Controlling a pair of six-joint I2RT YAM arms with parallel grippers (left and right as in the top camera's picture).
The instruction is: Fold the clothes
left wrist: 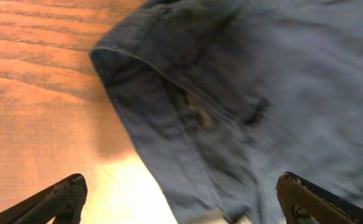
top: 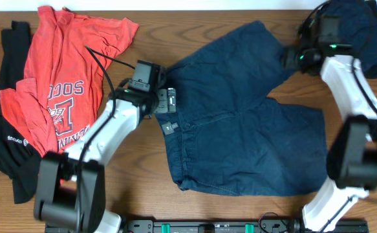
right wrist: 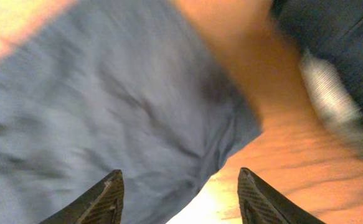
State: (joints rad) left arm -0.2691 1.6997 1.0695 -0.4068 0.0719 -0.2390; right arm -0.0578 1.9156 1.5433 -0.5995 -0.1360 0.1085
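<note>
Overhead I see the navy shorts (top: pixel 240 123) spread flat mid-table, with the red T-shirt (top: pixel 65 71) and black garment (top: pixel 7 149) at the left edge, which neither wrist camera catches. My left gripper (left wrist: pixel 181 193) stands wide apart over the waistband. My right gripper (right wrist: pixel 181 186) is parted and empty over a blurred leg hem, with the brown wooden table (top: pixel 194 19) and another dark cloth around them.

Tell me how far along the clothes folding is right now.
Done: the navy shorts lie spread flat, but with no fold in them. In hand: the left pincer hovers open over their waistband, and the right pincer stands open by a leg hem; neither grips cloth. Left: every fold, plus the red T-shirt and black garment lying rumpled beside them.
</note>
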